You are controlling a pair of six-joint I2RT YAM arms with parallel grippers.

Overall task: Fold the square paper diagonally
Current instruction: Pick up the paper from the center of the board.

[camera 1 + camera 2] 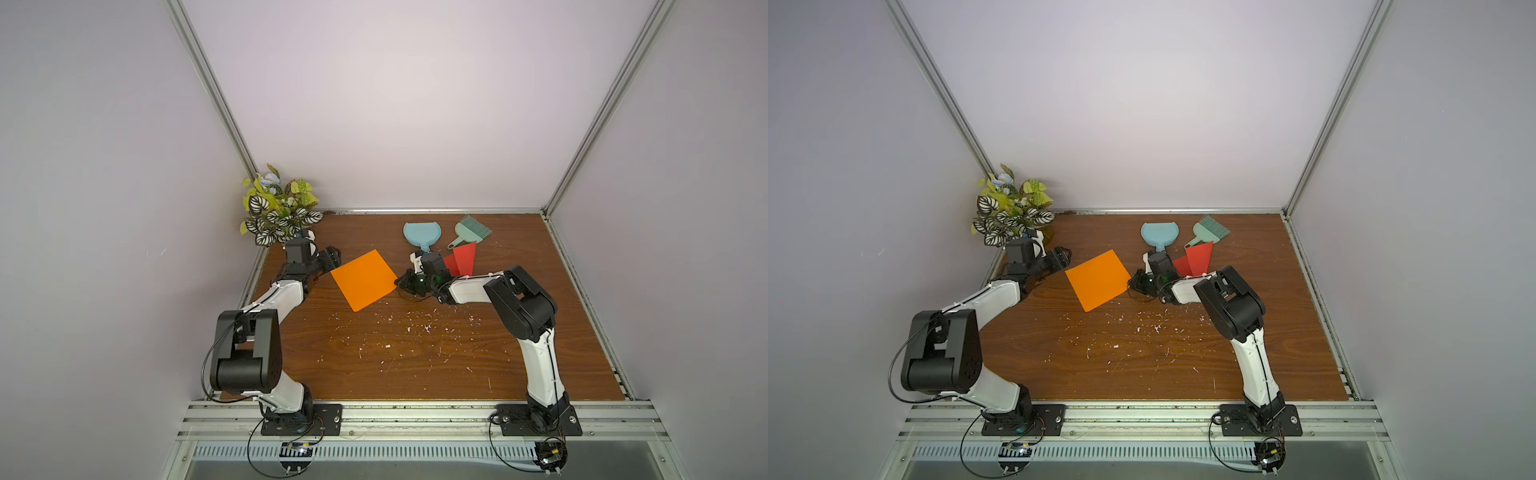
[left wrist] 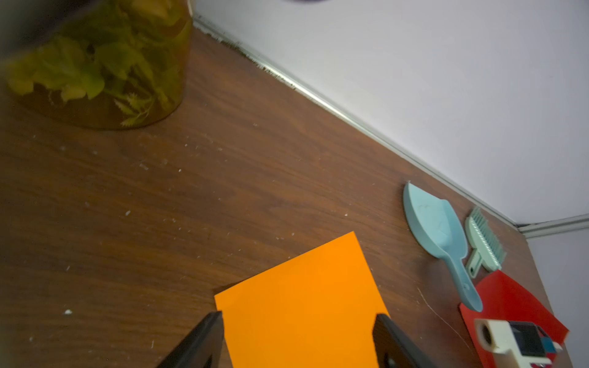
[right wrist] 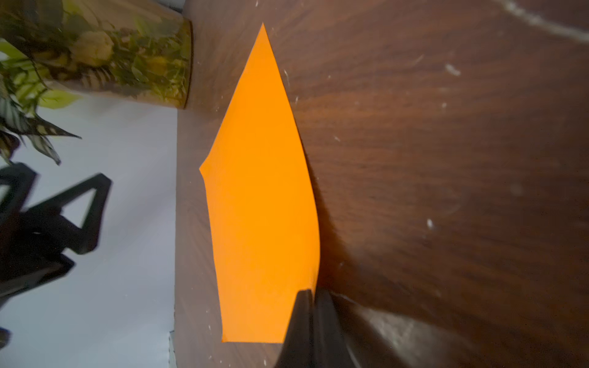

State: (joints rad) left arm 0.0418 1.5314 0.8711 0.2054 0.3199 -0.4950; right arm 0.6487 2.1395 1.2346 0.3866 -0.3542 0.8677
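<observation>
In both top views the orange paper (image 1: 365, 279) (image 1: 1098, 279) lies on the wooden table (image 1: 415, 365), a little toward 10 o'clock from the table's middle, with its corners pointing at 12, 3, 6 and 9 o'clock. From there it looks flat. The right gripper (image 1: 401, 283) is at the 3 o'clock corner, but its jaws are too dark and small to read.

The right wrist view shows what the top views do not: the right gripper (image 3: 314, 291) has its jaws pressed together on the paper's edge near that corner, and this side of the sheet bows up from the wood.

The left gripper (image 1: 332, 261) is near the 9 o'clock corner. Only the left wrist view shows its fingers (image 2: 207, 337) standing wide, with the paper below and beyond them; they do not touch it.

At 1 o'clock from the paper are a blue dustpan (image 1: 422, 235) and a green brush (image 1: 471, 230), with a red paper (image 1: 463, 257) partly behind the right wrist.
</observation>
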